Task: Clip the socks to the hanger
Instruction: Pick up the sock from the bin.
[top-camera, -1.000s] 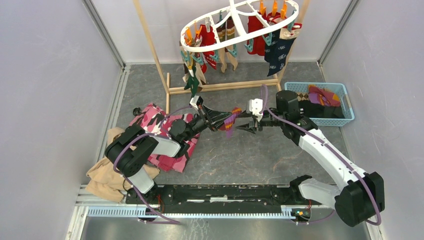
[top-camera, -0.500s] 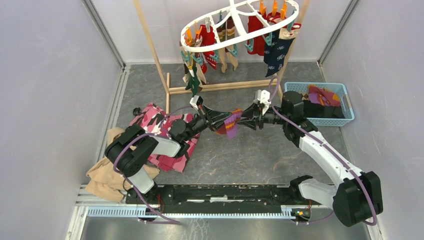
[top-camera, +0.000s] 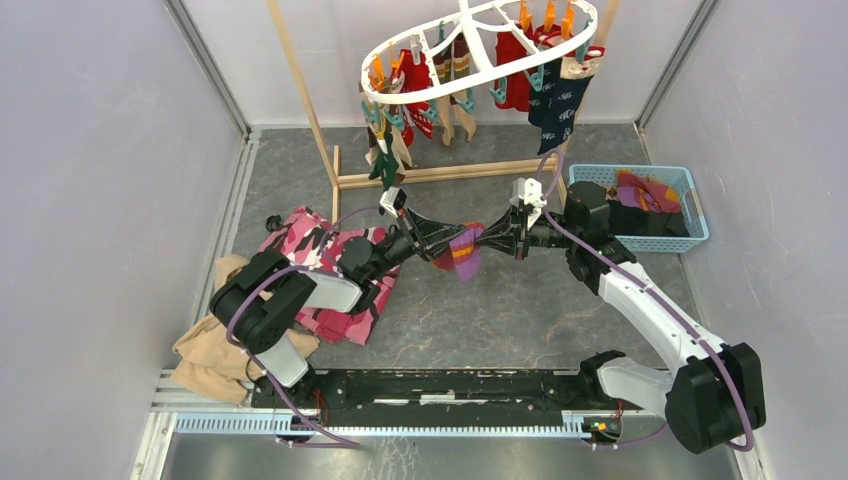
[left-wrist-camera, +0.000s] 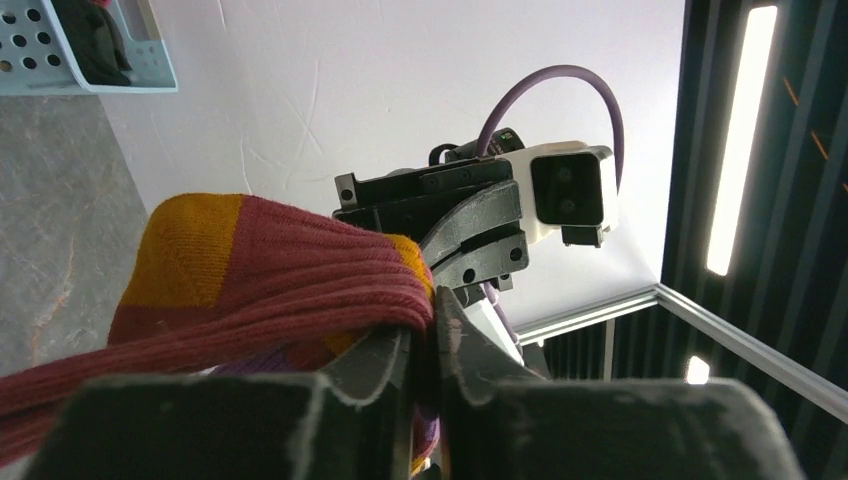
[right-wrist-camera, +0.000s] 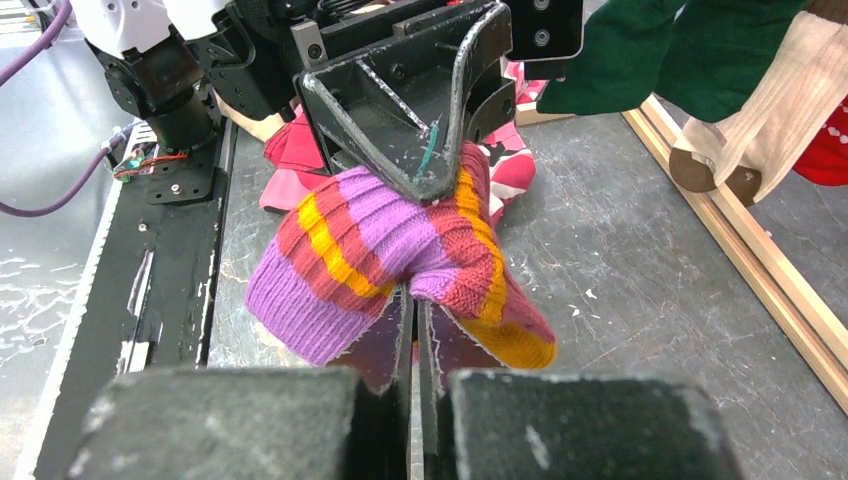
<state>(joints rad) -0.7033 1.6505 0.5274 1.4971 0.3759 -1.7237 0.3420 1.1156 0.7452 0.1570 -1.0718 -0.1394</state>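
Look first at the right claw (top-camera: 486, 238). Wide open 1 second back, and a little way off from the sock (top-camera: 462, 252). Now turned, moved in close, and pinched shut on the sock's purple, red and yellow stripes. Easy to see from the right wrist view: both fingers pressed flat together, with the cloth caught in between.

Look next at the left claw (top-camera: 448, 240). Narrow, with the tips squeezed on the other end of the same sock. Same spot as 1 second back. Hard to tell whether about to let go.

So now: 1 sock, held by 2 claws at once. Up off the grey floor (top-camera: 500, 310), in the middle of the space, below the hanger (top-camera: 478, 82) and well apart from it. Not clipped yet.

Seems like a hand-over from left to right, or a way to pull the sock flat for clipping. Good news for the job either way: held firmly, and ready to be lifted up to 1 of the free clips (top-camera: 548, 15).

Already hanging from the hanger: red, tan, green and dark blue socks. More waiting in the blue basket (top-camera: 598, 172) on the right.

No brand, label or words to read anywhere. White marks on the navy sock (top-camera: 555, 100) at the hanger's right end, but too small to tell whether letters or only a pattern.
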